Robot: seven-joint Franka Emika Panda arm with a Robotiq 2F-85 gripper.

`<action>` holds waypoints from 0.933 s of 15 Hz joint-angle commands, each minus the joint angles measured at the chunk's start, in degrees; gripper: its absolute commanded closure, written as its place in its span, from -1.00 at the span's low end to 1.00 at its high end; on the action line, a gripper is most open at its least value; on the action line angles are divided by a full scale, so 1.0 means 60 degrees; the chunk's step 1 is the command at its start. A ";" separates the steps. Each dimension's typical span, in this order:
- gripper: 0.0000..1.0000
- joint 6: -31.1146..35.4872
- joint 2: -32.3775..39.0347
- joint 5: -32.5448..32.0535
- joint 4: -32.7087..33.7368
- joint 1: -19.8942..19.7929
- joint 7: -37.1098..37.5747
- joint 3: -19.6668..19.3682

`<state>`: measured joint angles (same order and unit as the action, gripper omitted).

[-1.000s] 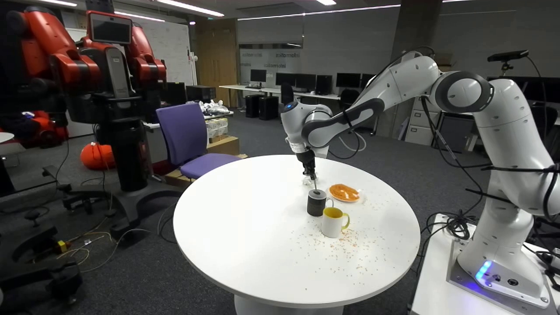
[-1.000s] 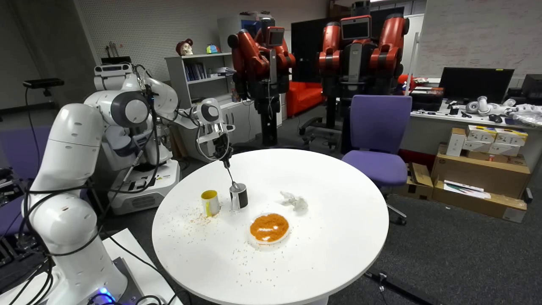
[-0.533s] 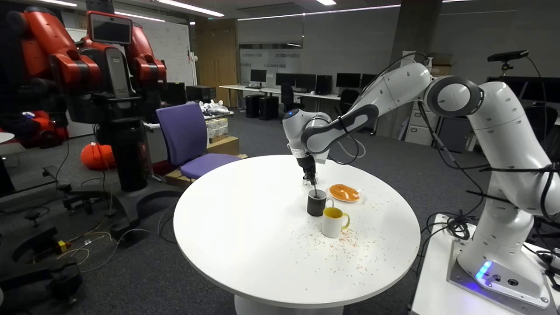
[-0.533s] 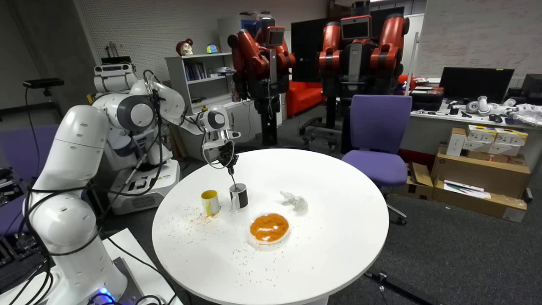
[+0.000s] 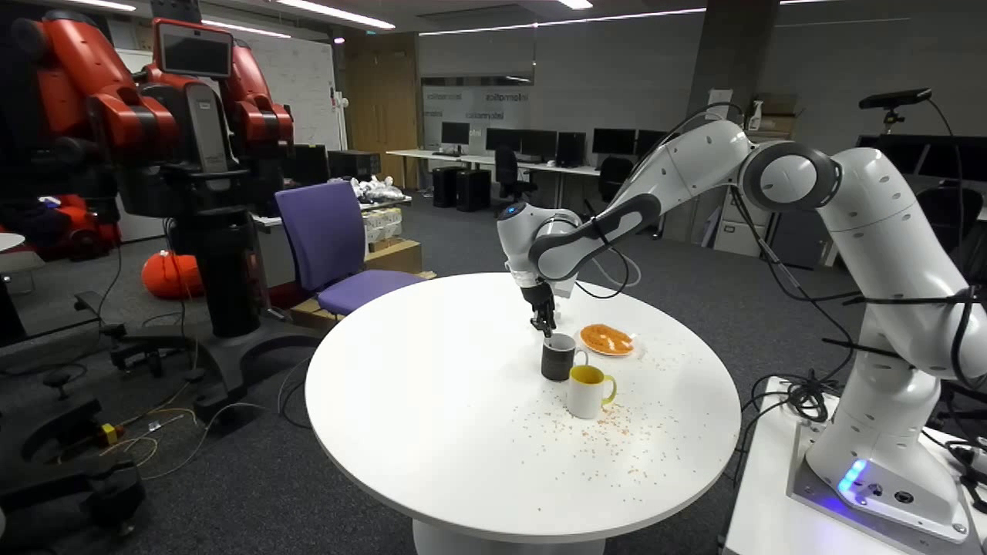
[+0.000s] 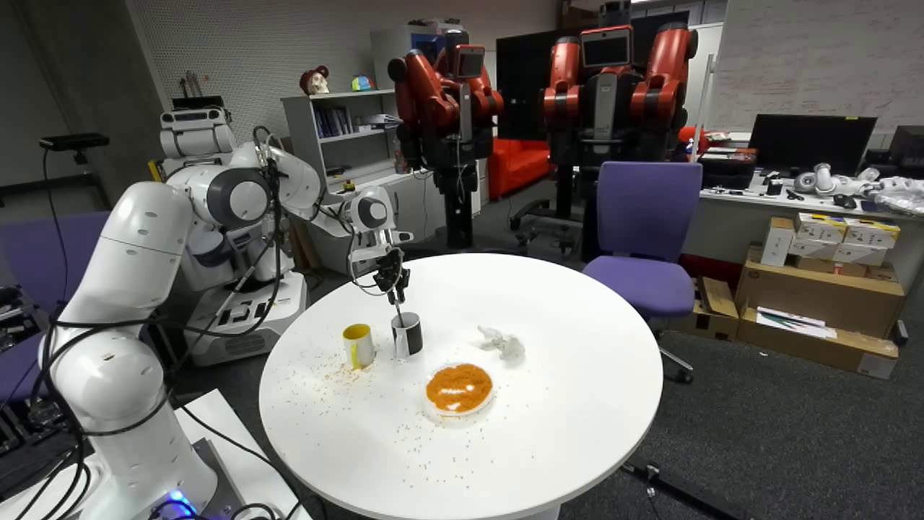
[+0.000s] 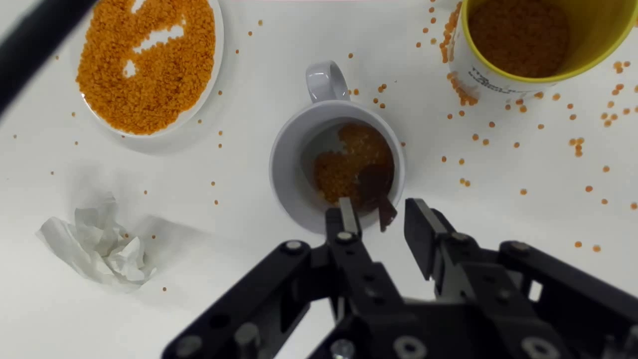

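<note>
- From here I see a round white table [image 5: 424, 393] filling the middle of my exterior views
- I make out a dark mug [image 5: 557, 362] standing upright on it
- Just beside that I have a yellow-lined white mug [image 5: 584, 398], also upright
- Near the dark mug I see a white plate [image 7: 219, 39] spread with orange grains [image 7: 149, 94]
- A crumpled white scrap [image 7: 107, 249] lies closer to the plate
- I spot loose grains [image 7: 463, 94] strewn about

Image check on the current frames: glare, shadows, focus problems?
Wrist view: the black strip in the upper left corner is out of focus; the crumpled tissue throws a soft shadow; orange grains in the grey-lined mug sit in dim light. Both exterior views: the white tabletop looks washed out. In an exterior view, the ceiling lights show as overexposed strips.
</note>
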<state>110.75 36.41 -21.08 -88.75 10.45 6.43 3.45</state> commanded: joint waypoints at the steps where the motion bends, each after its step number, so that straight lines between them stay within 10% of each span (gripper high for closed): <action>1: -0.30 0.0143 -0.0432 0.0065 -0.0229 0.0050 -0.0639 -0.0015; 6: -0.98 0.0286 -0.1513 -0.0086 -0.1066 0.0119 -0.1268 0.0077; 14: -1.00 0.1582 -0.3777 0.1906 -0.3632 -0.1010 -0.4413 0.0742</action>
<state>114.84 21.80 -15.60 -100.36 8.70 -11.07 5.92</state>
